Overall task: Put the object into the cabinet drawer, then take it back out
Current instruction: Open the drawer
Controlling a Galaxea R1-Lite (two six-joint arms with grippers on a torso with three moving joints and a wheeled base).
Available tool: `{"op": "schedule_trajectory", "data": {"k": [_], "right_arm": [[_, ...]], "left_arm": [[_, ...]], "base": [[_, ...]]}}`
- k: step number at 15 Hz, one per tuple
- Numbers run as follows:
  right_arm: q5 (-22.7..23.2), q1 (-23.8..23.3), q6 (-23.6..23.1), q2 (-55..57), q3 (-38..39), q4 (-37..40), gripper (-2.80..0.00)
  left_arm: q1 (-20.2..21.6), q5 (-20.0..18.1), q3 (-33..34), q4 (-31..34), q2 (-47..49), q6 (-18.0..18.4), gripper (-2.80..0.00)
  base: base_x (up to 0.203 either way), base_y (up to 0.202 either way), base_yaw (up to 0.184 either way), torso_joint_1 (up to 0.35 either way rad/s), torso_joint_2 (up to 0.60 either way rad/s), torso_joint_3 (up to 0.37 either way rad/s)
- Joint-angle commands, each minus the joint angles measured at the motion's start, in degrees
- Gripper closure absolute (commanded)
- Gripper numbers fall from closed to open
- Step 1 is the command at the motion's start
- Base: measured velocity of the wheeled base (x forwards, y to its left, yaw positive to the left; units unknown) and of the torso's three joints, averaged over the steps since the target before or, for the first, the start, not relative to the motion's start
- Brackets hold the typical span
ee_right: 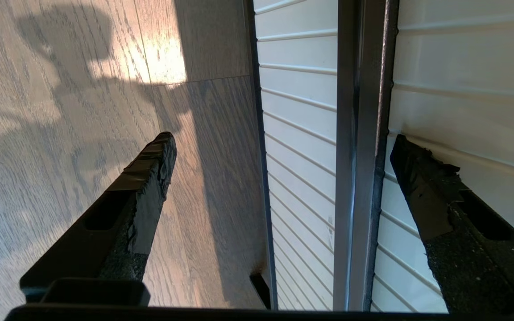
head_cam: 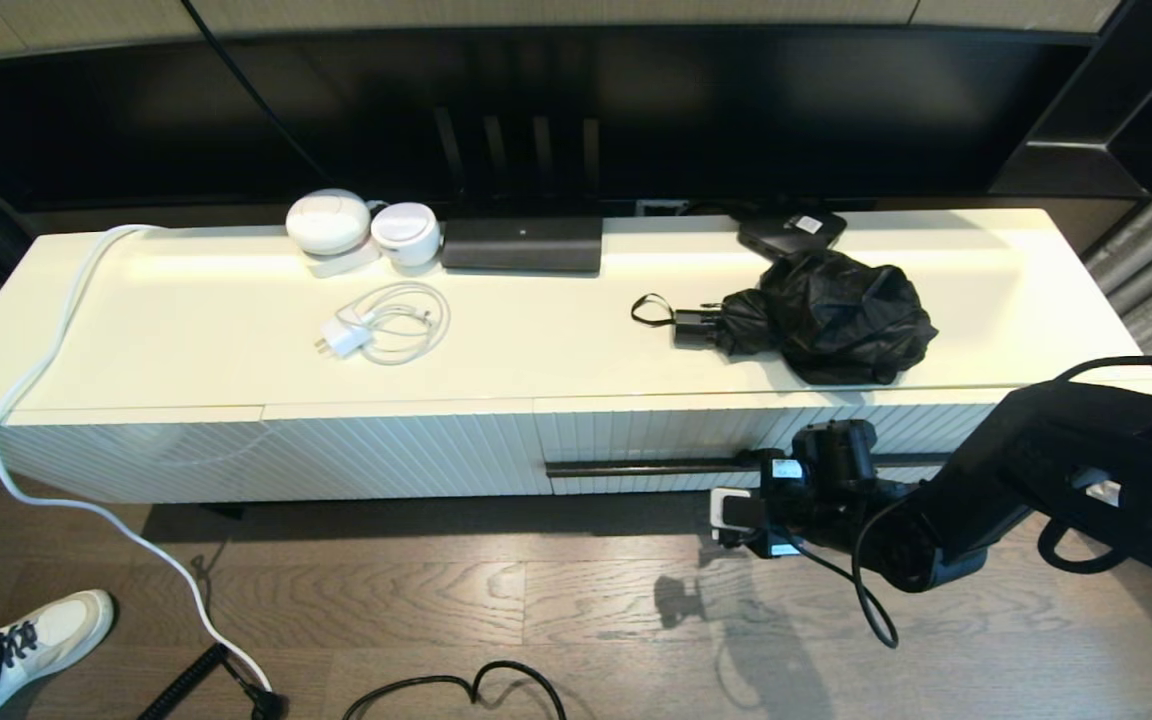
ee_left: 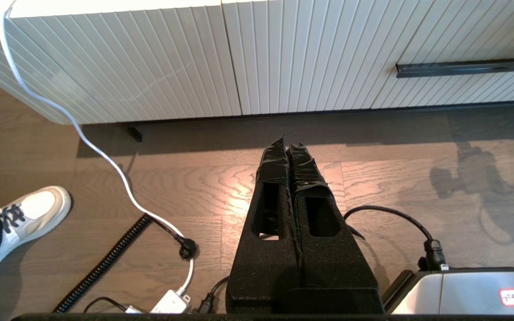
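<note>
The black folding umbrella [head_cam: 826,315] lies on the cream cabinet top at the right, its handle and wrist loop pointing left. Below it the cabinet drawer [head_cam: 636,432] is shut; its dark bar handle [head_cam: 636,467] runs along the fluted front. My right gripper [head_cam: 816,462] is at that handle. In the right wrist view it [ee_right: 282,139] is open, and the bar handle [ee_right: 359,156] passes between its fingers without being gripped. One finger [ee_right: 150,174] is over the floor and the other [ee_right: 422,178] is against the drawer front [ee_right: 297,133]. My left gripper [ee_left: 289,147] hangs shut and empty above the floor.
On the cabinet top are a flat black box with a white label [head_cam: 791,230], a long black device [head_cam: 521,243], two white round gadgets [head_cam: 366,228] and a white charger with cable [head_cam: 381,325]. A white cord [head_cam: 56,480], floor cables and a person's shoe [head_cam: 51,630] are at the left.
</note>
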Motion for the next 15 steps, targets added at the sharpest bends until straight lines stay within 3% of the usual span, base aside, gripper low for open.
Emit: {"op": "schedule_trajectory", "data": {"k": [1,15], "right_arm": [[0.0,-0.1,-0.4,0.6,-0.3,-0.5,-2.8],[0.1,0.2,-0.3,0.2,6.8,-0.4,-2.8]], "left_arm": [[0.1,0.0,0.1,0.0,0.1,0.0,0.0],[0.1,0.0,0.1,0.0,0.1,0.0,0.0]], "base": [[0.0,0.0,0.0,0.0,0.0,0.0],[0.0,0.0,0.0,0.0,0.0,0.0]]}}
